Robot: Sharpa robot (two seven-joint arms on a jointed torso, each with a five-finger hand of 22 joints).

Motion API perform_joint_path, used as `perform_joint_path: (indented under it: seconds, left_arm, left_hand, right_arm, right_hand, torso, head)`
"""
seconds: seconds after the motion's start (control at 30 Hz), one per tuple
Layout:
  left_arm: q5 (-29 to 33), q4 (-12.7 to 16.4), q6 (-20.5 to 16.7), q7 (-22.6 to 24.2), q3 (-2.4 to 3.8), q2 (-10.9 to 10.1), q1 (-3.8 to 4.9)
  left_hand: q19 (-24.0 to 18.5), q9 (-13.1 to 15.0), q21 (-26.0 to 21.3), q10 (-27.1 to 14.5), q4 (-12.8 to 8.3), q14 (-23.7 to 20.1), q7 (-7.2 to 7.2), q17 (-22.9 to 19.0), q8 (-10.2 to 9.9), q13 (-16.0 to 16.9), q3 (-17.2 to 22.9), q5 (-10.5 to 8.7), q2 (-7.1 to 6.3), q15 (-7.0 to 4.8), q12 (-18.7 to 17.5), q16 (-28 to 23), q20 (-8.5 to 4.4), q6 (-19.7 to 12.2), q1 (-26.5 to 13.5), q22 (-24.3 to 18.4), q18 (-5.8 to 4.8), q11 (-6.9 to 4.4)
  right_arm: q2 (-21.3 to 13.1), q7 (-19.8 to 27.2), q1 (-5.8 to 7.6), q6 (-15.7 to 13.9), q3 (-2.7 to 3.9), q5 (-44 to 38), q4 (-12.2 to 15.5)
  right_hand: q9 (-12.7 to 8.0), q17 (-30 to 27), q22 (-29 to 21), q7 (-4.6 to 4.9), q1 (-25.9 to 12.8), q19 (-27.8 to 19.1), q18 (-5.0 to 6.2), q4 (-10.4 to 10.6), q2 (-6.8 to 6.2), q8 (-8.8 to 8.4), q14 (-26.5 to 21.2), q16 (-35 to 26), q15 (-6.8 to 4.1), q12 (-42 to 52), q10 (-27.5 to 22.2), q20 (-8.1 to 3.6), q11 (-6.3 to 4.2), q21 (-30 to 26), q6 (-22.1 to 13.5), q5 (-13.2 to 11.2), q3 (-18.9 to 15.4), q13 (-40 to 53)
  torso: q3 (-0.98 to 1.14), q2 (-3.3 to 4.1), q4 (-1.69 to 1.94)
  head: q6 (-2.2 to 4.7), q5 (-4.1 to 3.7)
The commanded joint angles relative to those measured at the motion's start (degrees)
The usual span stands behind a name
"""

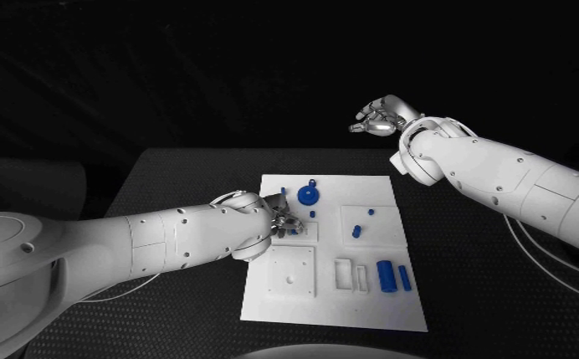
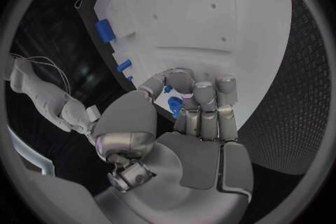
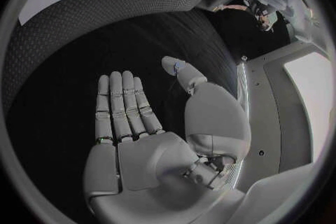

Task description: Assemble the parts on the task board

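Blue part (image 2: 174, 105) pinched in my left hand (image 2: 192, 106) over board (image 1: 302, 292); seat it slow, straight down. Right hand (image 3: 150, 123) released, spread, parked well off board.

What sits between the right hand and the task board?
Nothing: in the head view the right hand hangs past the far edge of the task board, with bare black table between them.

No readable text, labels, numbers or signs anywhere: the white task board (image 1: 289, 284), the blue parts (image 1: 387, 275) on it and both arms carry no legible markings.
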Motion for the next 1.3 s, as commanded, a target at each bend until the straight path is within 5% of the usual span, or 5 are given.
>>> perform_joint_path:
  seconds: [0.03,0.77,0.83,0.87,1.3]
  left_arm:
    - [0.0,0.3,1.2,1.2,0.02,0.7,-0.12]
    - [-1.6,-0.8,7.1,0.6,0.09,1.4,0.18]
    - [-1.7,-0.9,7.4,0.7,0.1,1.5,0.24]
    - [-1.7,-1.0,7.6,0.7,0.1,1.6,0.28]
    - [-2.7,-1.2,8.3,0.6,0.16,1.8,1.03]
  left_hand:
    - [0.5,0.0,-0.1,-0.2,-1.9,1.7,-5.66,0.1,-0.2,0.1,2.3,-0.37,-0.09,-1.63,-0.3,-0.3,-6.53,5.7,0.0,0.5,0.69,-0.35]
    - [0.6,0.1,-0.1,-0.2,-2.5,1.7,-5.67,0.1,-0.4,0.3,3.4,-1.57,-0.16,-1.6,-0.6,-0.5,-6.57,5.5,0.2,0.7,0.71,-0.41]
    - [0.3,0.1,-0.3,-0.5,-2.8,1.4,-5.59,0.1,-0.7,0.3,4.0,-5.21,0.17,-1.39,-1.0,-0.8,-6.49,5.2,0.5,0.7,0.65,-0.37]
    - [0.3,0.1,-0.3,-0.5,-2.8,1.4,-5.58,0.1,-0.8,0.3,4.2,-5.59,0.11,-1.34,-1.1,-0.8,-6.47,5.2,0.6,0.7,0.63,-0.36]
    - [0.3,0.1,-0.3,-0.5,-2.9,1.4,-5.62,0.1,-0.9,0.4,4.6,-5.95,0.13,-1.24,-1.2,-0.8,-6.44,5.2,0.9,0.7,0.6,-0.45]
  right_arm:
    - [0.0,0.4,-0.04,0.7,0.01,-0.3,0.1]
    - [-0.1,0.4,-0.48,0.9,0.0,-0.3,0.2]
    - [-0.1,0.4,-0.5,0.9,0.0,-0.3,0.2]
    - [0.0,0.4,-0.52,1.0,0.0,-0.3,0.2]
    - [-0.1,0.4,-0.69,1.0,0.0,-0.3,0.3]
  right_hand:
    - [-0.1,-0.1,0.1,1.29,0.1,0.0,-0.29,0.1,0.46,0.34,-0.3,0.2,0.18,0.2,0.1,0.21,0.0,-0.3,-0.4,0.3,0.2,-0.1]
    - [-0.1,-0.2,0.1,1.3,0.1,-0.1,-0.26,0.1,0.47,0.35,-0.3,0.3,0.19,0.2,0.1,0.24,0.01,-0.4,-0.4,0.4,0.2,-0.3]
    - [-0.1,-0.2,0.1,1.3,0.1,-0.1,-0.26,0.1,0.47,0.35,-0.3,0.3,0.19,0.2,0.1,0.24,0.01,-0.4,-0.4,0.4,0.2,-0.3]
    - [-0.1,-0.2,0.1,1.3,0.1,-0.1,-0.26,0.1,0.47,0.35,-0.3,0.3,0.19,0.2,0.1,0.24,0.01,-0.4,-0.4,0.4,0.2,-0.3]
    - [-0.1,-0.3,0.1,1.3,0.1,-0.1,-0.25,0.1,0.48,0.36,-0.4,0.3,0.19,0.3,0.1,0.25,0.01,-0.4,-0.4,0.4,0.2,-0.5]
  torso:
    - [0.01,0.02,-0.01]
    - [-0.02,0.06,0.02]
    - [-0.02,0.05,0.05]
    - [-0.02,0.05,0.05]
    - [-0.01,-0.04,0.03]
  head:
    - [0.05,-0.01]
    - [-0.18,-0.23]
    - [-0.2,-0.31]
    - [-0.2,-0.31]
    - [-0.15,-0.32]
